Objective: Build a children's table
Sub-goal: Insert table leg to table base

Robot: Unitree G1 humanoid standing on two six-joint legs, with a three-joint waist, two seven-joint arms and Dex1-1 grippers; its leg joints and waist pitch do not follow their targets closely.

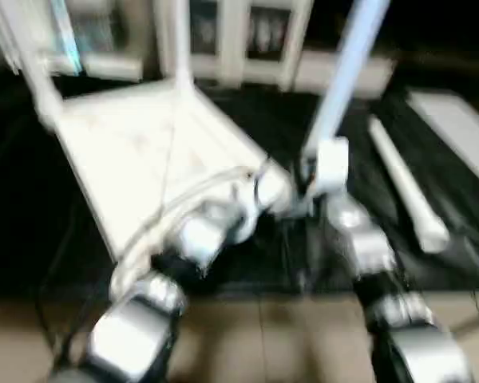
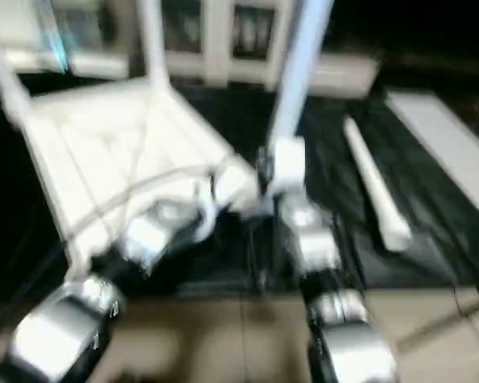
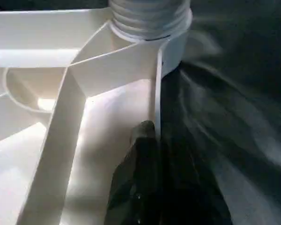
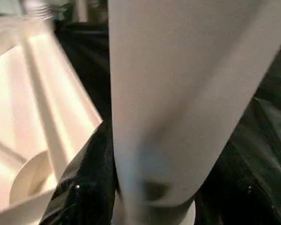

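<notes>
The right gripper's [image 1: 318, 187] fingers [image 4: 86, 183] clamp the wide base of an upright leg [image 1: 343, 76] at the near corner socket of the upturned tabletop [image 1: 128, 152], while the left gripper's [image 3: 152, 136] fingers pinch the thin rim wall beside that socket. The stiff, light, smooth plastic looks slippery, so holding low near the threads seems wisest. Further off, 1 loose leg [image 1: 403, 187] lies on the black mat to the right, 2 legs stand at the far corners, and the cabinet [image 1: 239, 36] closes in behind.
</notes>
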